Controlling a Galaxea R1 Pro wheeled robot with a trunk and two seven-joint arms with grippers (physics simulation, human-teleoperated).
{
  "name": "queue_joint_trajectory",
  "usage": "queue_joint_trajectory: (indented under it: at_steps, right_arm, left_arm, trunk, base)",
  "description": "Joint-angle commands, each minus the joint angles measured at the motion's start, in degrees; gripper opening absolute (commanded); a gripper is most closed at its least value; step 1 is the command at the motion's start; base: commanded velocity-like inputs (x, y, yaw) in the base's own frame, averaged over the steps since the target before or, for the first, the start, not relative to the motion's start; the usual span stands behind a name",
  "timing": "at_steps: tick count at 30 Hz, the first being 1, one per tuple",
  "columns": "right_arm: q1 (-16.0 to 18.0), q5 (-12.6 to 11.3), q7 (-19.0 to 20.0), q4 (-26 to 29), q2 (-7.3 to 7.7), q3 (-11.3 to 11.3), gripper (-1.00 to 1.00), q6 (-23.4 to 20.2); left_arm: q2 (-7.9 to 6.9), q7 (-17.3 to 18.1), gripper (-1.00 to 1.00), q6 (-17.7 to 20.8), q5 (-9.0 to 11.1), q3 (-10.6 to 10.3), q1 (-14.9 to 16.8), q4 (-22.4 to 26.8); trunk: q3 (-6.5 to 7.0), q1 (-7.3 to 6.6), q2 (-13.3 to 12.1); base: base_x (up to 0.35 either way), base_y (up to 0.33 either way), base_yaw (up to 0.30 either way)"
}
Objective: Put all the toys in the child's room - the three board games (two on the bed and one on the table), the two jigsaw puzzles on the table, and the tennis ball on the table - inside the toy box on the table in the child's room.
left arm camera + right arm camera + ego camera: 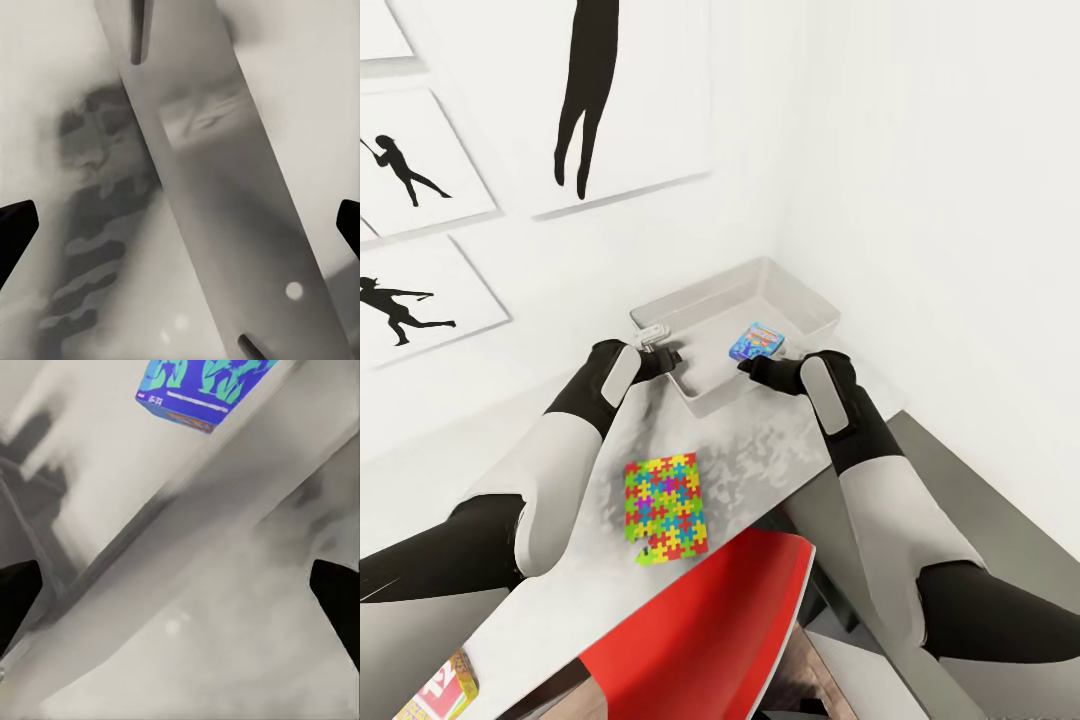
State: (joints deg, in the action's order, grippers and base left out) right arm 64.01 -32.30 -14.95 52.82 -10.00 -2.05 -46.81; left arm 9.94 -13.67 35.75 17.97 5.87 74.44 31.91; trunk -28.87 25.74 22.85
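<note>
We see the toy box [800,300] at the far corner of the table [560,590], against the white wall. A blue game box [756,341] lies inside it near the front wall. Our right gripper [745,368] hovers at that rim, fingers [337,592] spread wide and empty — the left gripper [672,356] sits at the box's near-left corner, likewise wide apart, holding nothing. A jigsaw puzzle [665,506] lies flat on the table nearer us; another game box [440,690] rests at the table's near end.

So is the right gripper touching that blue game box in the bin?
Apart. In the right wrist view the open jaws straddle the toy box rim, and the blue game box lies beyond, inside, clear of the right gripper.
</note>
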Motion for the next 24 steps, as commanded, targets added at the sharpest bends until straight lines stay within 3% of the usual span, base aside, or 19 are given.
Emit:
queue_joint_trajectory:
  at_steps: [1,16,17,24]
  right_arm:
    - [0.14,-0.21,-0.60,-0.12,0.00,-0.06,-1.00,-0.21]
    - [0.41,-0.44,-0.60,-0.43,0.00,-0.06,-1.00,-0.21]
    - [0.41,-0.45,-0.60,-0.43,0.00,-0.06,-1.00,-0.21]
    - [0.41,-0.48,-0.60,-0.43,0.00,-0.06,-1.00,-0.21]
  left_arm:
    - [0.05,-0.49,1.00,0.38,0.19,0.20,0.01,-1.59]
    - [0.05,-0.48,1.00,0.55,0.22,0.20,0.00,-0.93]
    - [0.05,-0.48,-1.00,0.55,0.22,0.20,0.00,-0.92]
    - [0.05,-0.48,-1.00,0.55,0.23,0.20,0.01,-0.89]
  trunk:
    - [-0.10,0.04,0.07]
    - [-0.10,0.04,0.07]
    - [-0.10,0.04,0.07]
    - [-0.10,0.04,0.07]
  base:
    - [0.000,0.000,0.000]
    - [0.000,0.000,0.000]
    - [0.000,0.000,0.000]
    - [0.000,0.000,0.000]
